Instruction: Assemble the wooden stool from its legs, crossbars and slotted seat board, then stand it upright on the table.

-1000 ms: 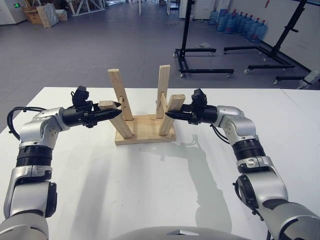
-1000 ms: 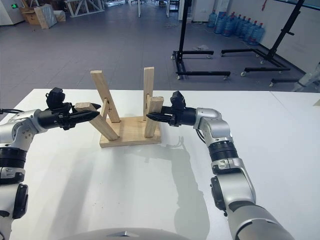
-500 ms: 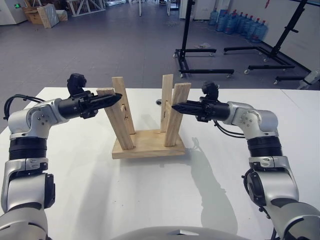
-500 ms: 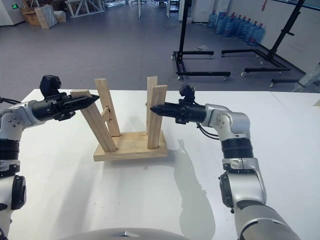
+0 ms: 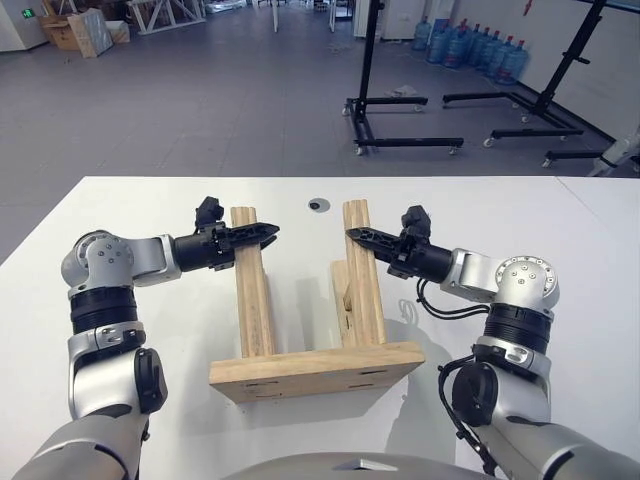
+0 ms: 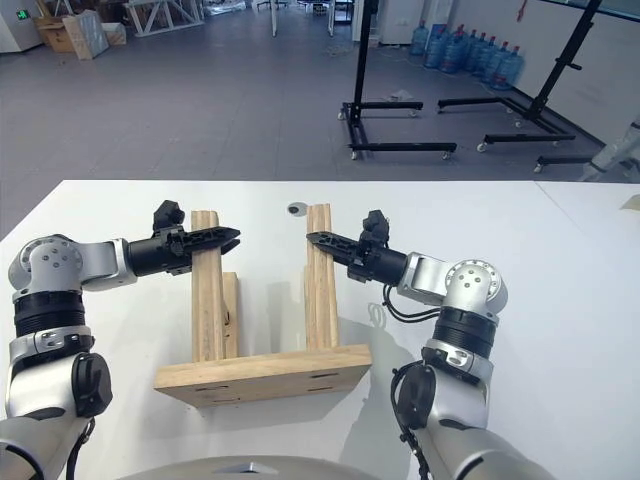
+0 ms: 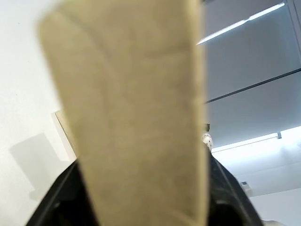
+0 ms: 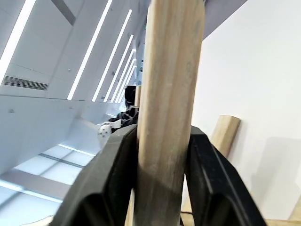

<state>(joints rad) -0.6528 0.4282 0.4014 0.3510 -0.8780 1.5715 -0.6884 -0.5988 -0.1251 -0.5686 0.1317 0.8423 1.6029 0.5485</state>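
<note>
**A:** Where is the stool [image 6: 262, 372] sitting?

**B:** I am seeing it in the middle of the frame, on the white worktop [image 5: 140, 200]. The seat board [image 5: 315, 370] is lying low in the frame, with its edge facing me. The legs are pointing up the frame, away from me. I cannot tell if the board is touching the worktop.

**A:** What is the left hand [image 5: 268, 232] doing?

**B:** It is coming in from the left of the frame and squeezing the far end of the left leg [image 5: 253, 300]. In the left wrist view the black fingers [image 7: 70, 197] are pressing on both sides of the wood.

**A:** And the right hand [image 5: 352, 233]?

**B:** It is coming in from the right and squeezing the far end of the right leg [image 5: 366, 290]. In the right wrist view its fingers [image 8: 113, 188] are hugging the wood on both sides. Another leg [image 5: 343, 290] is peeking out just beside the right leg.

**A:** Anything else around?

**B:** A small round spot [image 5: 318, 204] is showing on the worktop, just above the legs. Black racks on wheels [image 5: 410, 143] are standing on the floor in the upper right of the frame, with blue water bottles [image 5: 480, 45] behind them.
</note>
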